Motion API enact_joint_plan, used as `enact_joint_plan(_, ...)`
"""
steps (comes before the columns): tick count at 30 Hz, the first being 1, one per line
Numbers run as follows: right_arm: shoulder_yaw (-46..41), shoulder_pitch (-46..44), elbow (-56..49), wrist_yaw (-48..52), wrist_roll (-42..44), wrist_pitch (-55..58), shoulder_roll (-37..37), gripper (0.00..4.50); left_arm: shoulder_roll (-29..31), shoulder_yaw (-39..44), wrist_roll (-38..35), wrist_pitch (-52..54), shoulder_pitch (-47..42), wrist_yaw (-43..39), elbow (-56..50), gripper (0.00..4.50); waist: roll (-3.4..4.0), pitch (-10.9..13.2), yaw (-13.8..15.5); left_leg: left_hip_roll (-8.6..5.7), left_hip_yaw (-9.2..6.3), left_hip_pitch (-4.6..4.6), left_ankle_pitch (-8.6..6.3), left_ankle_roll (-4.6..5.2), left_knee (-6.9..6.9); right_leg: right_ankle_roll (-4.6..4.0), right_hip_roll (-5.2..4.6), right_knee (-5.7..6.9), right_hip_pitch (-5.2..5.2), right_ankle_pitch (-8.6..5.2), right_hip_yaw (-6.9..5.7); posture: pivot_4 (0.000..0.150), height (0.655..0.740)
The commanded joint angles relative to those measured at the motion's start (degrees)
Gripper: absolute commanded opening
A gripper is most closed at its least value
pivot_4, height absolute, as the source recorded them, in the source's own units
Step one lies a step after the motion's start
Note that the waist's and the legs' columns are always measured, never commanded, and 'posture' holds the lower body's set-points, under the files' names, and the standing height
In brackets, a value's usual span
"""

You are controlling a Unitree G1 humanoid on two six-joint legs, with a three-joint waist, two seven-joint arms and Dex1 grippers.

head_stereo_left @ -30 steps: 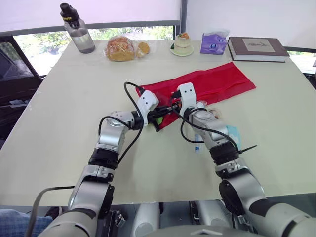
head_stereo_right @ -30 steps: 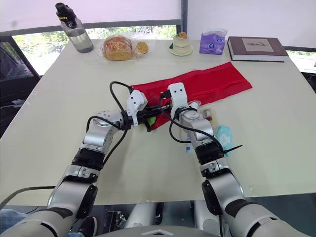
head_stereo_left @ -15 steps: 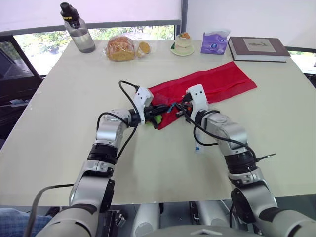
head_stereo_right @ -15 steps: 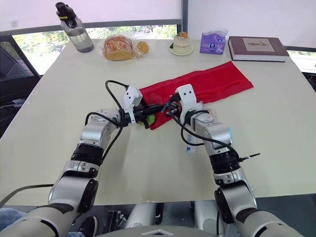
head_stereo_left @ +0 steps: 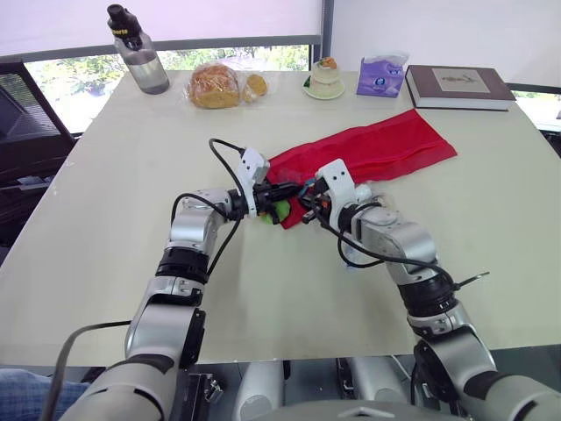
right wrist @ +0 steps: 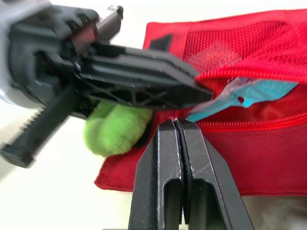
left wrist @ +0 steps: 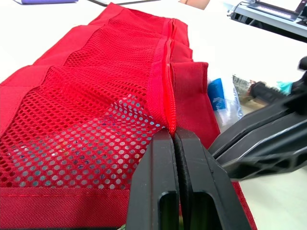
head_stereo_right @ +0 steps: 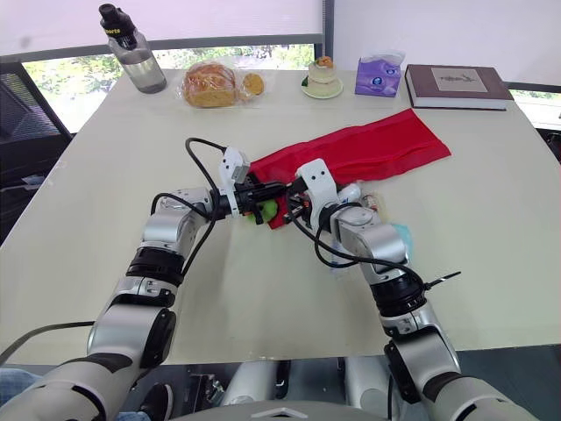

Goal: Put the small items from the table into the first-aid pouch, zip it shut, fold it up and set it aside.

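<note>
Both jaws are pressed together: the left gripper (left wrist: 173,132) pinches the red pouch (head_stereo_left: 386,145) at its zipper edge, and the right gripper (right wrist: 175,122) pinches its lower lip, mid-table (head_stereo_left: 114,202). A teal packet (right wrist: 249,91) pokes from the opening, a green item (head_stereo_left: 280,210) just beside it, with bare tabletop to the left.

The pouch (head_stereo_left: 368,151) is coloured red, with a red mesh panel (left wrist: 86,110); a green item (right wrist: 115,129) and a teal packet (right wrist: 249,91) are seen; the table (head_stereo_left: 114,210) is coloured cream.

The right arm (head_stereo_right: 372,246) hides most of the small packets (head_stereo_right: 375,203) beside the red pouch (head_stereo_left: 377,149); the left gripper (head_stereo_right: 282,189) half covers the green item (right wrist: 115,130).
</note>
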Motion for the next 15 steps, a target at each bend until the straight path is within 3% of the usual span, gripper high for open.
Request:
enact_joint_plan(1, -1.1, -1.4, 0.6, -1.0, -0.3, -2.7, 0.9, 0.02, 0.0, 0.4, -1.3, 0.0, 0.0, -0.7, -3.3, 0.00, 0.00, 0.0, 0.0, 0.00, 0.00, 0.00, 0.00, 0.00, 0.00, 0.00, 0.00, 0.00, 0.00, 0.00, -0.01, 0.150, 0.7400)
enact_joint_plan(15, -3.7, -4.7, 9.7, -1.7, -1.2, -11.5, 4.0, 0.02, -0.4, -2.5, -1.0, 2.0, 5.5, -1.4, -11.7, 0.00, 0.00, 0.0, 0.0, 0.01, -0.03, 0.02, 0.00, 0.00, 0.00, 0.00, -0.04, 0.01, 0.00, 0.00, 0.05, 0.150, 0.7400)
